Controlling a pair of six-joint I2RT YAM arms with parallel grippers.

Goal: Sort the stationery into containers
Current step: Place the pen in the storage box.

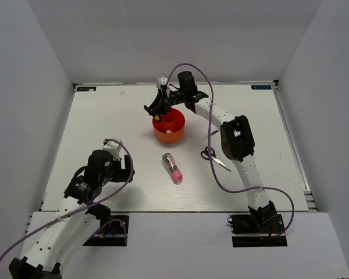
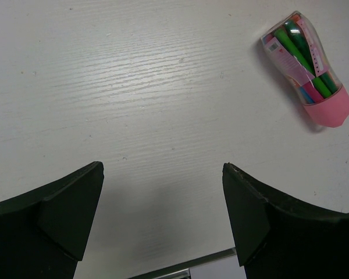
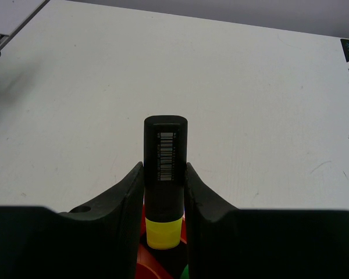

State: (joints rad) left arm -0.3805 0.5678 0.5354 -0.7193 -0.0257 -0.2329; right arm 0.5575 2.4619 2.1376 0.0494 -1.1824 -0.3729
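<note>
The round orange-red organiser point(image 1: 170, 128) stands at the table's middle back. My right gripper point(image 1: 160, 108) hangs over its left rim, shut on the yellow highlighter point(image 3: 164, 232) by its black cap point(image 3: 165, 168); red plastic and a bit of green show below it. The clear, pink-ended case of coloured pens lies on the table in front of the organiser and shows in the left wrist view point(image 2: 307, 68). The black-handled scissors point(image 1: 214, 157) lie to its right. My left gripper point(image 2: 163, 221) is open and empty, low over bare table at the near left point(image 1: 115, 152).
White walls enclose the table on three sides. A metal strip point(image 2: 174, 268) marks the table's near edge under the left gripper. The right arm point(image 1: 237, 139) reaches past the scissors.
</note>
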